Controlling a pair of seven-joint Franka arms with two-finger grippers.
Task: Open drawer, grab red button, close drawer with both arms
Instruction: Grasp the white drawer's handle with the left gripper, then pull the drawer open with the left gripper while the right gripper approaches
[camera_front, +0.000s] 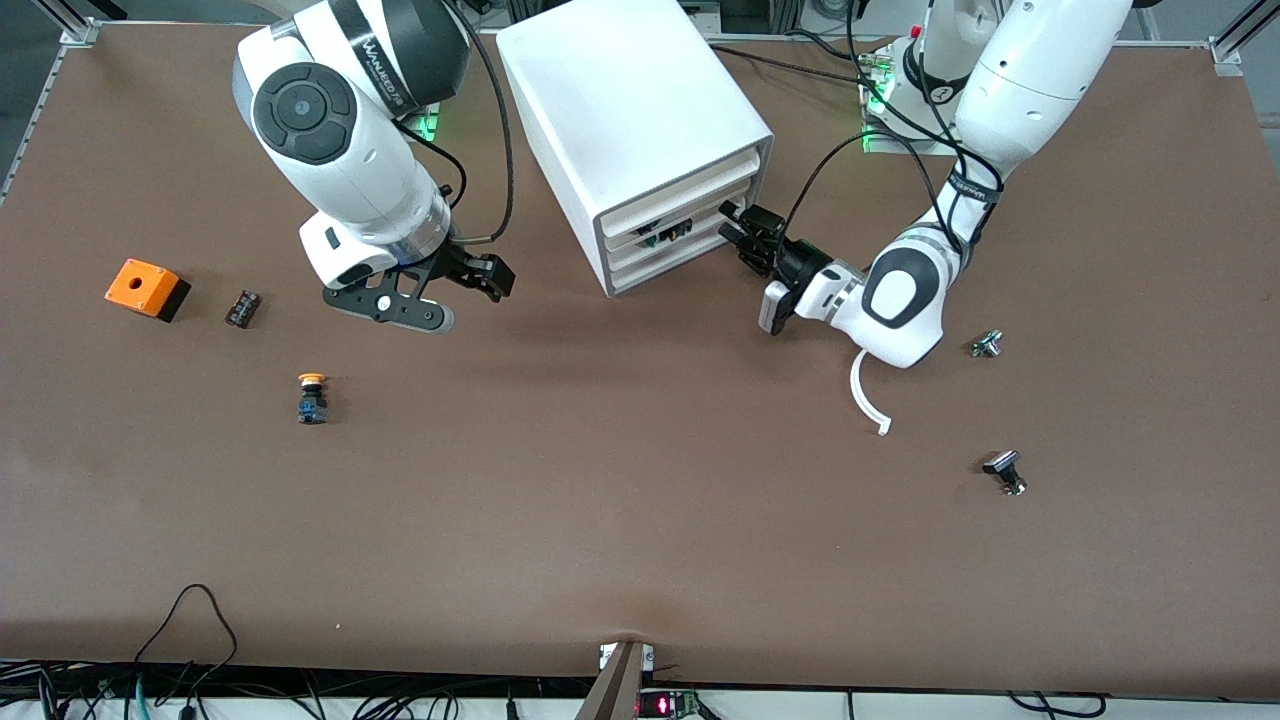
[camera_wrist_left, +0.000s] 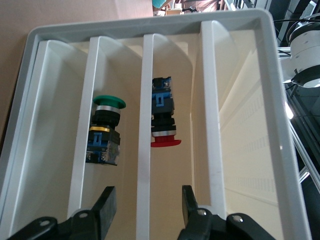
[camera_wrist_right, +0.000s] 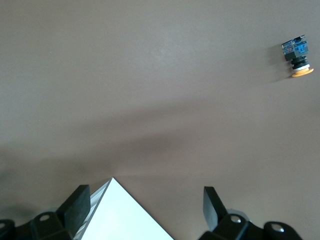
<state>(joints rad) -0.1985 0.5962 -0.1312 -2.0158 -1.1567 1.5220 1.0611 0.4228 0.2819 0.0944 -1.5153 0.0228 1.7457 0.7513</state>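
The white cabinet (camera_front: 630, 110) stands near the robots' bases. Its drawer (camera_front: 665, 232) shows dark parts at its front edge. My left gripper (camera_front: 733, 224) is at the drawer's front, toward the left arm's end. In the left wrist view the drawer (camera_wrist_left: 280, 150) shows its inside, split by long white dividers. The red-capped button (camera_wrist_left: 164, 120) lies in one compartment. My left gripper (camera_wrist_left: 146, 200) is open, its fingers astride a divider, short of the button. My right gripper (camera_front: 470, 285) hangs open over the table beside the cabinet, whose white corner (camera_wrist_right: 125, 215) shows between its fingers.
A green-capped button (camera_wrist_left: 105, 130) lies in the neighbouring compartment. On the table toward the right arm's end are an orange box (camera_front: 146, 288), a small dark part (camera_front: 243, 308) and a yellow-capped button (camera_front: 312, 397). Toward the left arm's end lie a white curved strip (camera_front: 868, 395) and two small metal parts (camera_front: 987, 344).
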